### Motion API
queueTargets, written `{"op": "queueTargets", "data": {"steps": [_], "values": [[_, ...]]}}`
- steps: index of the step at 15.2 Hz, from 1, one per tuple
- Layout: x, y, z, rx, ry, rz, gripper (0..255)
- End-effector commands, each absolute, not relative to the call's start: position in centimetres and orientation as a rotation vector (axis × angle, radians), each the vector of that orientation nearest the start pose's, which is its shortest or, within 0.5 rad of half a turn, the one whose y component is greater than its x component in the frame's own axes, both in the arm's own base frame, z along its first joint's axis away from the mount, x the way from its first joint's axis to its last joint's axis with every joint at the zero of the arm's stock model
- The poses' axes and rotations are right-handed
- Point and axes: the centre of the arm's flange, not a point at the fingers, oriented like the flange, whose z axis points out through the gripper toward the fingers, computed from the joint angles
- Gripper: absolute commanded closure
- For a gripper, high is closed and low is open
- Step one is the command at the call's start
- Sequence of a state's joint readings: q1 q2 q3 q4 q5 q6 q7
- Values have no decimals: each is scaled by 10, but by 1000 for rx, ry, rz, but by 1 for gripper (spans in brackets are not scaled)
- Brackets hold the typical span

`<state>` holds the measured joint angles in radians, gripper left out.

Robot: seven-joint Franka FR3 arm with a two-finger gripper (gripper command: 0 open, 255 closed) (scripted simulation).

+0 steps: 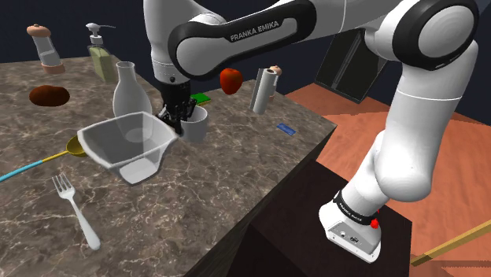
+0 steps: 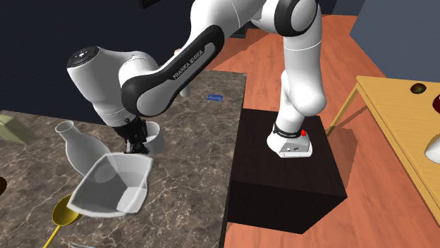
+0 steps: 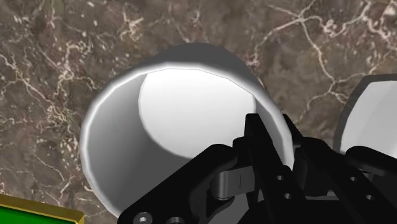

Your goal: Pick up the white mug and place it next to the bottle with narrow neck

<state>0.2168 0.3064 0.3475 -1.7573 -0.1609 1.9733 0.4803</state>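
The white mug (image 1: 197,124) stands upright on or just above the marble counter (image 1: 236,181), beside the clear narrow-necked bottle (image 1: 130,93). My black gripper (image 1: 180,118) comes down onto the side of the mug's rim nearest the bottle and is shut on its wall. In the wrist view one finger (image 3: 254,137) is inside the mug (image 3: 178,108) and the other is outside. From the second exterior view, the gripper (image 2: 138,143) holds the mug (image 2: 156,137) just right of the bottle (image 2: 76,148). Whether the mug's base touches the counter I cannot tell.
A clear plastic jug (image 1: 126,145) lies in front of the bottle, close to the mug. A yellow spoon (image 1: 75,147) and a fork (image 1: 75,208) lie nearer the front. A red apple (image 1: 230,79), a grey cylinder (image 1: 263,89) and a green pad (image 1: 201,98) sit behind the mug.
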Motion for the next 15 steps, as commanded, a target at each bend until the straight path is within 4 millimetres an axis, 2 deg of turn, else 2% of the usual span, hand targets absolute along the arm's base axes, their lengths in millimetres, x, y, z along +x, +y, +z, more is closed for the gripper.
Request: {"op": "queueTargets", "data": {"steps": [1, 2, 3, 4, 5, 6, 7, 8, 12, 15], "values": [[544, 318, 347, -3210, -246, 192, 255], [544, 318, 347, -3210, -246, 192, 255], [532, 311, 346, -3210, -247, 193, 0], [525, 310, 346, -3210, -245, 193, 0], [523, 300, 340, -3210, -245, 194, 0], [519, 301, 339, -3210, -244, 194, 0], [517, 313, 345, -3211, -244, 195, 0], [544, 318, 347, -3210, -246, 192, 0], [549, 322, 397, -3210, -246, 192, 0], [549, 322, 397, -3210, -246, 192, 0]]}}
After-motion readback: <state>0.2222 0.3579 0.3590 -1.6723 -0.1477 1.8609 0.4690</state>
